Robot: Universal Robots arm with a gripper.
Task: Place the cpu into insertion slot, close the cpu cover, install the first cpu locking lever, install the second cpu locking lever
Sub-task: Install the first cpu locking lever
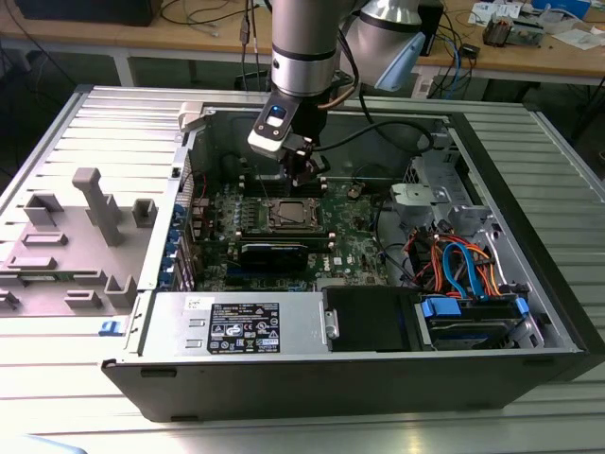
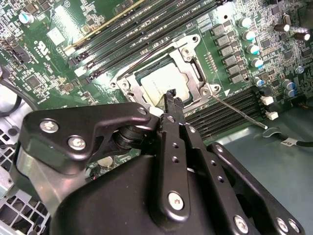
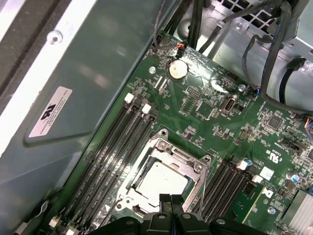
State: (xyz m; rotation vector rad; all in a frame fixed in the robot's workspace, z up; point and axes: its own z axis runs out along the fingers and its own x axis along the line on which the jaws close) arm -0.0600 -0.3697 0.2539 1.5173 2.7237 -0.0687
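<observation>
Tips shut together on nothing, my gripper (image 3: 171,199) hangs close over the cpu (image 3: 159,181), which sits in the insertion slot (image 2: 122,81) under the lowered cpu cover (image 2: 193,63). Pressing off-line, I could scrape the chip or slip off the thin locking lever (image 2: 239,111). The second wrist view gives me that lever's free end; the exterior view gives the open case (image 1: 378,388) instead.

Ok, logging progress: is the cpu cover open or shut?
Shut: the cpu cover lies flat around the cpu, whose silver top shows through its window.
</observation>
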